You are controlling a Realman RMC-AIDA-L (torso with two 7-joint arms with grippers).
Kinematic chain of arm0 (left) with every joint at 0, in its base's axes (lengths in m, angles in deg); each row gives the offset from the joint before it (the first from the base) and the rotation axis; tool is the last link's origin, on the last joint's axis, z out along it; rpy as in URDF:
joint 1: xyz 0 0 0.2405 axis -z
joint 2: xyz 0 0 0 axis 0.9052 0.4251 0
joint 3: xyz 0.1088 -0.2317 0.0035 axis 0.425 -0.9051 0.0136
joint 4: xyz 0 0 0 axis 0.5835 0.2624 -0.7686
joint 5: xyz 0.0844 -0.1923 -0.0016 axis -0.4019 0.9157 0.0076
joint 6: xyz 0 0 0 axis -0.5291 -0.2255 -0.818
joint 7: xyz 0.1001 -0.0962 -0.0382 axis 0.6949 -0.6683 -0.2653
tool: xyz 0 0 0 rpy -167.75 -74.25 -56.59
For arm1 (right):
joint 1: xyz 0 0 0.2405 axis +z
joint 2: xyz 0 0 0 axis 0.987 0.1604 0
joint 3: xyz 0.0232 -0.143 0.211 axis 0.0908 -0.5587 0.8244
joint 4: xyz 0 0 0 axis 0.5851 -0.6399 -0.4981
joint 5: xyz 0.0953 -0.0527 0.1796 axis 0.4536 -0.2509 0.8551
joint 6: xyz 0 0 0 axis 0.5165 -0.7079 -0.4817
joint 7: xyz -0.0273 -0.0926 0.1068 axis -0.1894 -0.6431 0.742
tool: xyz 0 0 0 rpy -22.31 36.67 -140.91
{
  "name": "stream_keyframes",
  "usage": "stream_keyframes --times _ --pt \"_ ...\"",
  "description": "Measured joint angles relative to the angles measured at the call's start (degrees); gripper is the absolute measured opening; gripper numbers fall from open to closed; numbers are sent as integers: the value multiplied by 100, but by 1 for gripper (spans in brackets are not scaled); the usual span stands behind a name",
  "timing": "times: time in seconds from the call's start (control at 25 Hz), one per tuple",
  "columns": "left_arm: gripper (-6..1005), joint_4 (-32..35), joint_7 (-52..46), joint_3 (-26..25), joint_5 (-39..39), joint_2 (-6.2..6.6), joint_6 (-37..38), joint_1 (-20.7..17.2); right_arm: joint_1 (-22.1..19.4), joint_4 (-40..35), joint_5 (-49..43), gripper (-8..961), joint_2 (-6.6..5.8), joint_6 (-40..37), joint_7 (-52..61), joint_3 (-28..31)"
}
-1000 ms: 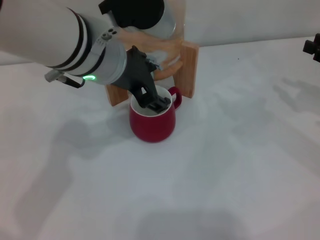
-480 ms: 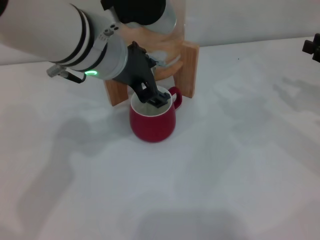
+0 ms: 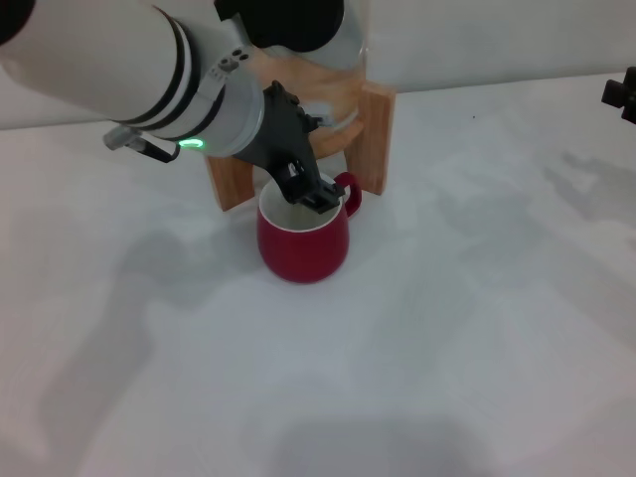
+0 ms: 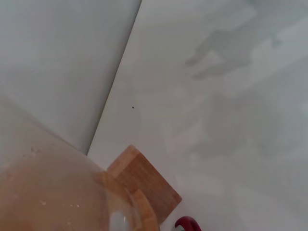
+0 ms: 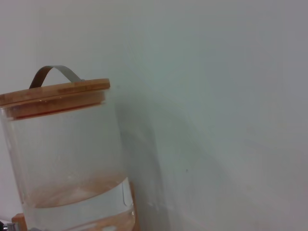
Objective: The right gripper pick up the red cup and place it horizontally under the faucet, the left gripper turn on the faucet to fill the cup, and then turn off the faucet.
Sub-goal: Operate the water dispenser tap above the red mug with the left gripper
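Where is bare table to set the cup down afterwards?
Free: the white table in front of and to the right of the red cup. Crowded: behind the cup, where the left gripper hangs over its mouth against the wooden stand.

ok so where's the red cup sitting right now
In the head view the red cup stands upright on the white table, left of centre, directly in front of the wooden stand, with the left gripper over its mouth.

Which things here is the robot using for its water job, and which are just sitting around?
For the job:
left end effector, over the cup's mouth
red cup, upright by the stand
glass dispenser
right end effector, at the far edge

Just there:
wooden stand
white table
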Motion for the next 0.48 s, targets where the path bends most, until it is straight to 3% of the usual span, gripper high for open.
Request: stream_keyframes --times 0.48 --pt "795 -1 -29 4 -175 -6 108 3 -3 -1 1 390 0 0 0 -1"
